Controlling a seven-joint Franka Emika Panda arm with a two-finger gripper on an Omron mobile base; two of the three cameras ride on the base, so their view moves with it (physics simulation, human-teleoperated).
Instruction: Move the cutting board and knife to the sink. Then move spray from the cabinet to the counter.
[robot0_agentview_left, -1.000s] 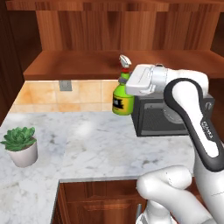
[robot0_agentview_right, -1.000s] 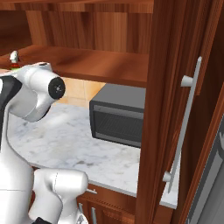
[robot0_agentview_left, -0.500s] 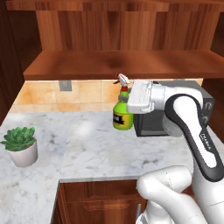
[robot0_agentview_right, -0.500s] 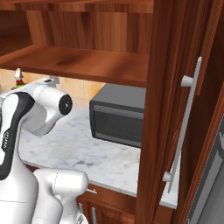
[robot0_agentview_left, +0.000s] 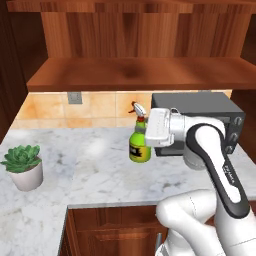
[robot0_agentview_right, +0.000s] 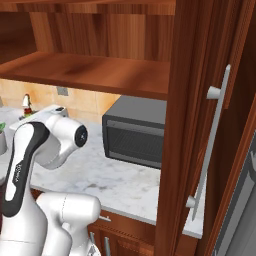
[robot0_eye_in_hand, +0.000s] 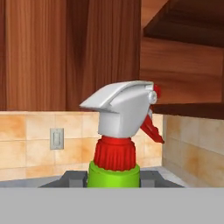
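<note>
Left base view: pincer (robot0_agentview_left: 146, 135) clamped on the spray (robot0_agentview_left: 139, 142), bottle upright in the air above the marble worktop (robot0_agentview_left: 90, 165), below the cabinet (robot0_agentview_left: 140, 72) shelf, toaster oven (robot0_agentview_left: 200, 117) just behind

Right base view: trigger head peeks past the arm at far left

Hand view: spray head straight ahead, dark tips either side of the green neck; worktop lies directly below, long axis vertical

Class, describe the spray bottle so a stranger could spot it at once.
Find the white marble counter under the wooden cabinet. Left of the dark microwave, the claw grips the spray above it: the only green bottle, with a white-and-red trigger head.
</note>
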